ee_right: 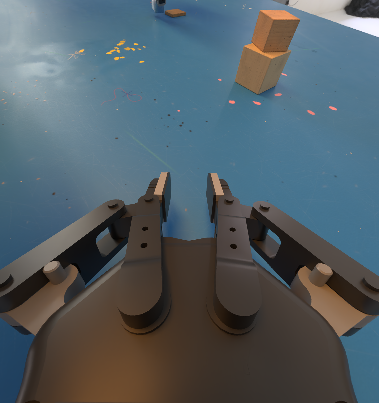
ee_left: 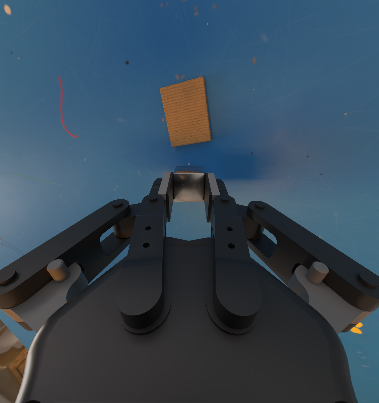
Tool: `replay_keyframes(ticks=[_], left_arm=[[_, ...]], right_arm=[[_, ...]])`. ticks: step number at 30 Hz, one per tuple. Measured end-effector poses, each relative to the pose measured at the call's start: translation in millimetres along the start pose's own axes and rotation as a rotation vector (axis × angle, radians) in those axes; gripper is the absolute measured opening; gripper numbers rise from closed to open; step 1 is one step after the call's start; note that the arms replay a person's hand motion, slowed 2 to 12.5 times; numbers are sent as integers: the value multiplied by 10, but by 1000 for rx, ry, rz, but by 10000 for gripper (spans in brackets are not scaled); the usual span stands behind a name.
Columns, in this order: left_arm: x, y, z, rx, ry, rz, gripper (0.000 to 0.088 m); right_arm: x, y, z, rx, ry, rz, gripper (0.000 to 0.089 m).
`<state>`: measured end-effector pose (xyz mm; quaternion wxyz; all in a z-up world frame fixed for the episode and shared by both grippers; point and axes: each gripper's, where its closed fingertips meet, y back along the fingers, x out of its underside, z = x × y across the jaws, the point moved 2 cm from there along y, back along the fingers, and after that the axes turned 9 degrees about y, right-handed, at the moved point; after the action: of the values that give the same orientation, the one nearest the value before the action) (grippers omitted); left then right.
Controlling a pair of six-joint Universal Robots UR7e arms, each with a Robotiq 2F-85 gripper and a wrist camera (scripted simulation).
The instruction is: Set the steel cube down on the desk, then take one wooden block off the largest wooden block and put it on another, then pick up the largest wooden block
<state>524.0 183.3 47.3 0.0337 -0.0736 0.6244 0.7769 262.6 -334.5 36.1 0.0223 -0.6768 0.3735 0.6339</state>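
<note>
1. Left wrist view: left gripper [ee_left: 188,185] pinching one steel cube [ee_left: 188,186] over the desk [ee_left: 293,98]; one flat wooden block [ee_left: 186,111] just ahead; risks landing on it
2. Right wrist view: right gripper [ee_right: 188,185] spread, empty; two stacked cubes far ahead-right, small wooden block [ee_right: 274,30] atop largest wooden block [ee_right: 260,69], skewed, could topple
</note>
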Motion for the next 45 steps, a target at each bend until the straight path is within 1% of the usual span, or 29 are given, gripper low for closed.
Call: replay_keyframes(ticks=[4, 10, 16, 27, 45], left_arm=[[-6, -30, -18, 18, 4, 6, 252], [-24, -78, -9, 18, 12, -1, 252], [-40, -85, -28, 50, 32, -16, 252], [-26, -90, -17, 73, 48, -22, 252], [-34, -114, -2, 63, 56, -8, 255]], right_arm=[[1, -5, 6, -1, 0, 2, 302], [17, -19, 9, -7, -5, 7, 304], [34, -37, 12, -13, -8, 14, 304], [40, -44, 16, -16, -4, 16, 303], [18, -34, 31, -18, 4, 14, 302]])
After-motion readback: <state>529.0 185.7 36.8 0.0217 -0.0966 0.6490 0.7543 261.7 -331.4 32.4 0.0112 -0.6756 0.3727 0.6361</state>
